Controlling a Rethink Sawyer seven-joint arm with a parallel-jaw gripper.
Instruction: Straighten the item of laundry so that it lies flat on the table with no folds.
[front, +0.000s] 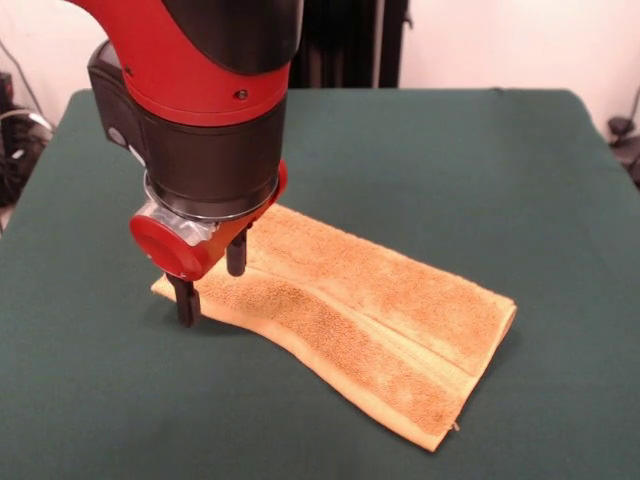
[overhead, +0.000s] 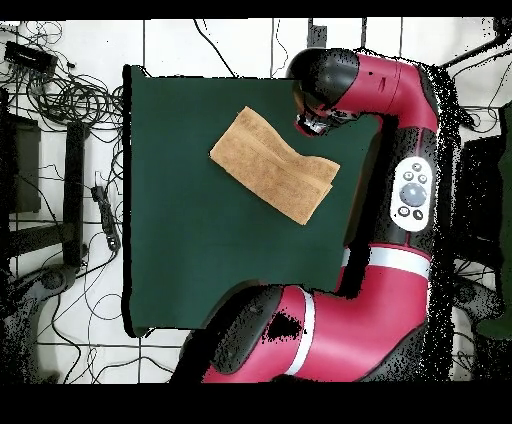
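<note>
The item of laundry (front: 360, 310) is an orange-tan terry towel lying on the dark green table (front: 520, 170), doubled over lengthwise, with a layer edge running down its middle. It stretches from centre-left toward the near right. My gripper (front: 211, 282) stands open at the towel's left end, pointing down. One black finger (front: 185, 302) is at the towel's left corner and the other (front: 237, 255) is farther back, both in the air. In the overhead view the towel (overhead: 272, 163) lies slanted, and the arm's wrist (overhead: 322, 100) hides the fingers near its right end.
The red and black arm (overhead: 400, 180) curves along the table's right side in the overhead view. Cables and stands (overhead: 60, 90) lie on the floor beyond the left edge. Green cloth (front: 100, 400) surrounds the towel on all sides.
</note>
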